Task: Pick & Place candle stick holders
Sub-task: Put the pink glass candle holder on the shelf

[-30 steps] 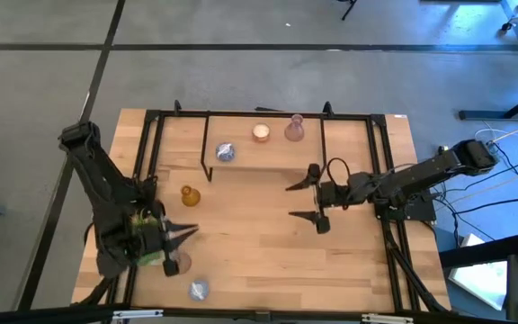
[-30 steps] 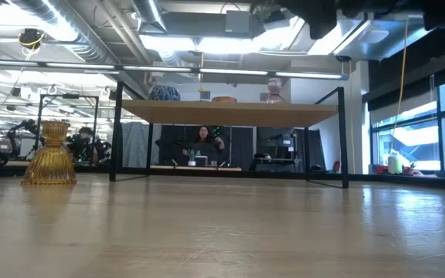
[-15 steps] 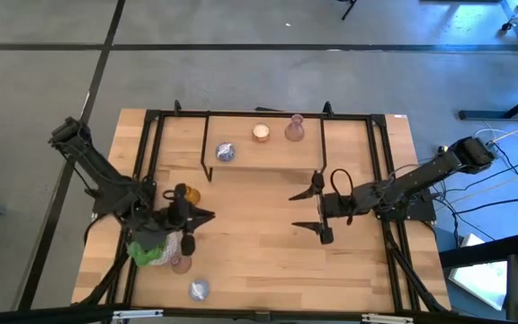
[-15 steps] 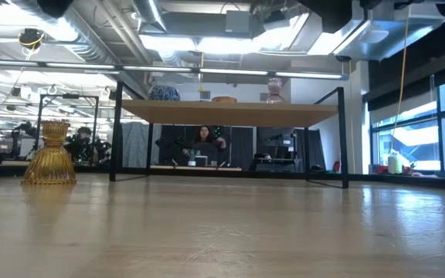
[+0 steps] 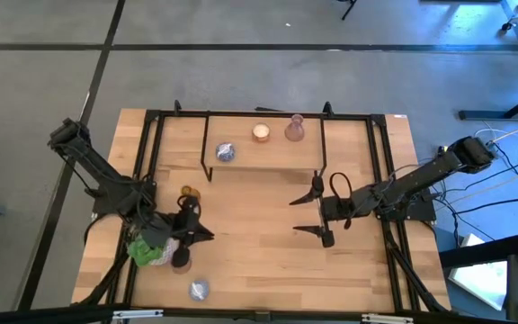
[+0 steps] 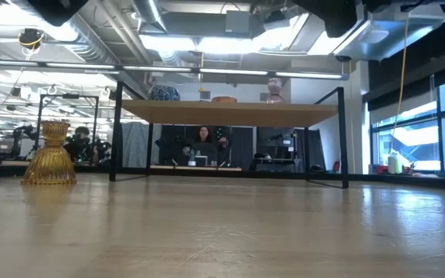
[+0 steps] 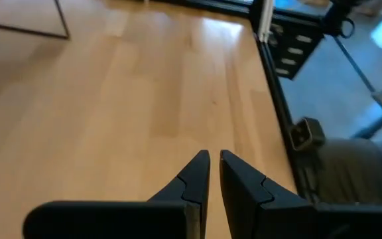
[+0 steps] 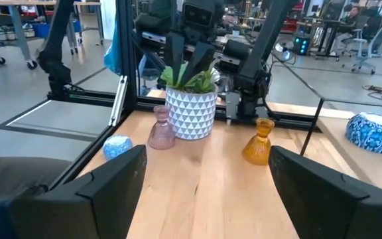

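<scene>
While left claw (image 5: 207, 234) is pinched empty, right claw (image 5: 306, 213) gapes wide, pink holder (image 5: 181, 262) beside the plant.

A: What colours are the holders?

B: The amber holder (image 8: 258, 141) is golden; one pink holder (image 8: 160, 131) is rosy, a round one (image 8: 117, 147) pale blue, another (image 8: 378, 130) white with blue patterning, I think.

A: And the plant?

B: Green succulent (image 8: 190, 73), white pot (image 8: 190, 114) with dark triangles, on the light wooden table (image 5: 268, 252).
</scene>
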You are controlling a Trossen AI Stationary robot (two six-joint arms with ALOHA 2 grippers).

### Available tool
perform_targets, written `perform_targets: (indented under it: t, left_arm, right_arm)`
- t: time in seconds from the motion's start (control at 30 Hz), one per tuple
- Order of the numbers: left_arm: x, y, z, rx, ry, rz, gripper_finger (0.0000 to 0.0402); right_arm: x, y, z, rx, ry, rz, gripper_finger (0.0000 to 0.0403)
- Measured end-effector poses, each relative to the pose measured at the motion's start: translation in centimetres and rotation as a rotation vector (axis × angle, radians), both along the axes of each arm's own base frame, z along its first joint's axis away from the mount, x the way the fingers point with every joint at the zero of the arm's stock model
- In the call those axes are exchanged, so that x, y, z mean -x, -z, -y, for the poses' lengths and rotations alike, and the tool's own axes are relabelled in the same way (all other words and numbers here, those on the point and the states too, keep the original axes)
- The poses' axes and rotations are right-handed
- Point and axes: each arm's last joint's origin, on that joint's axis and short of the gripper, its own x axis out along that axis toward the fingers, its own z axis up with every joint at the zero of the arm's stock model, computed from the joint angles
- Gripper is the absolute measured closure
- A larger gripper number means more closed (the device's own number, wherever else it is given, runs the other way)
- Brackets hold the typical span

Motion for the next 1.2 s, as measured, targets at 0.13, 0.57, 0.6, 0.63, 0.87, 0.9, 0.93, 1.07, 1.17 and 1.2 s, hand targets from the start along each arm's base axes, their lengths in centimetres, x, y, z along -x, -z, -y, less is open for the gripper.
perform_targets:
  t: [0.13, 0.57, 0.6, 0.63, 0.87, 0.9, 0.93, 1.07, 1.17, 1.2]
  left_arm:
    - [-0.2, 0.6, 0.5, 0.052, 0.049, -0.055, 0.0371]
    - [-2.1, 5.0, 3.6, 0.144, 0.172, -0.270, 0.0371]
    - [-2.1, 5.1, 3.7, 0.156, 0.171, -0.275, 0.0371]
    - [-2.1, 5.2, 3.8, 0.166, 0.167, -0.281, 0.0371]
    - [-1.7, 4.3, 4.2, 0.217, 0.158, -0.407, 0.0374]
    - [-1.6, 3.9, 4.3, 0.211, 0.153, -0.427, 0.0377]
    - [-1.6, 3.5, 4.5, 0.202, 0.155, -0.445, 0.0381]
    - [-1.5, 1.2, 5.1, 0.178, 0.167, -0.452, 0.0398]
    - [-1.1, 0.0, 5.6, 0.162, 0.188, -0.443, 0.0399]
    - [-1.0, -0.1, 5.8, 0.177, 0.194, -0.449, 0.0399]
  right_arm:
    - [0.1, 0.1, -0.1, 0.001, -0.004, -0.015, 0.0082]
    - [0.1, 0.4, -0.1, -0.011, 0.000, -0.040, 0.0082]
    - [0.1, 0.4, -0.1, -0.011, 0.000, -0.040, 0.0082]
    - [0.1, 0.4, -0.1, -0.011, 0.000, -0.041, 0.0082]
    - [0.1, 0.4, -0.1, -0.009, 0.000, -0.045, 0.0082]
    - [0.1, 0.5, -0.1, -0.008, -0.001, -0.047, 0.0082]
    - [0.1, 0.5, -0.1, -0.006, -0.001, -0.050, 0.0082]
    - [0.1, 0.6, -0.1, -0.004, 0.000, -0.055, 0.0082]
    - [0.1, 0.7, -0.1, -0.003, 0.000, -0.058, 0.0082]
    - [0.0, 0.7, -0.1, -0.002, 0.001, -0.060, 0.0082]
